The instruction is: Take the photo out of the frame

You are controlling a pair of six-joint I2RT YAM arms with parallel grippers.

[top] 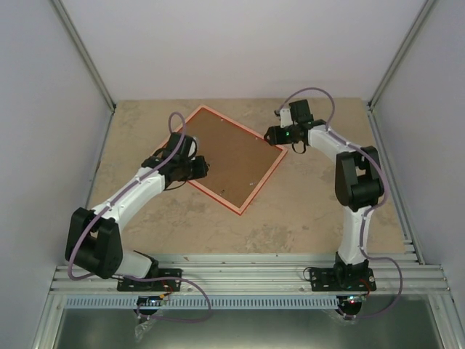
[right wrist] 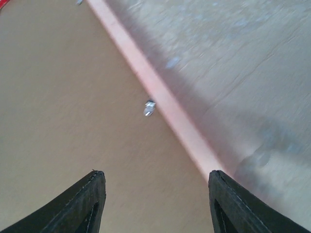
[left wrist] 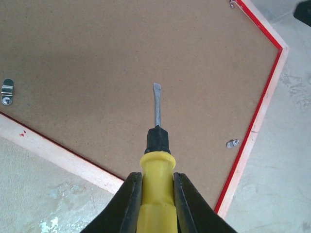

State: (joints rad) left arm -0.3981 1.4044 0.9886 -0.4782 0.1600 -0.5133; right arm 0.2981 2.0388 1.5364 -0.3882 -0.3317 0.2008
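Observation:
The red frame (top: 251, 190) lies face down on the table, its brown backing board (top: 229, 156) up and its pinkish rim (left wrist: 58, 158) showing. The photo is hidden under the board. My left gripper (left wrist: 157, 194) is shut on a yellow-handled screwdriver (left wrist: 157, 179); its flat metal tip (left wrist: 156, 88) points over the board's middle. In the top view this gripper (top: 197, 167) is at the frame's left edge. My right gripper (right wrist: 155, 194) is open and empty above the board near the frame's right corner (top: 285, 147). Small metal retaining tabs (left wrist: 233, 143) (right wrist: 149, 108) sit along the rim.
A metal hanger clip (left wrist: 7, 92) is fixed on the board near the left rim. Bare beige table (top: 312, 218) surrounds the frame. White walls and aluminium posts (top: 87, 58) enclose the workspace; a rail (top: 247, 273) runs along the near edge.

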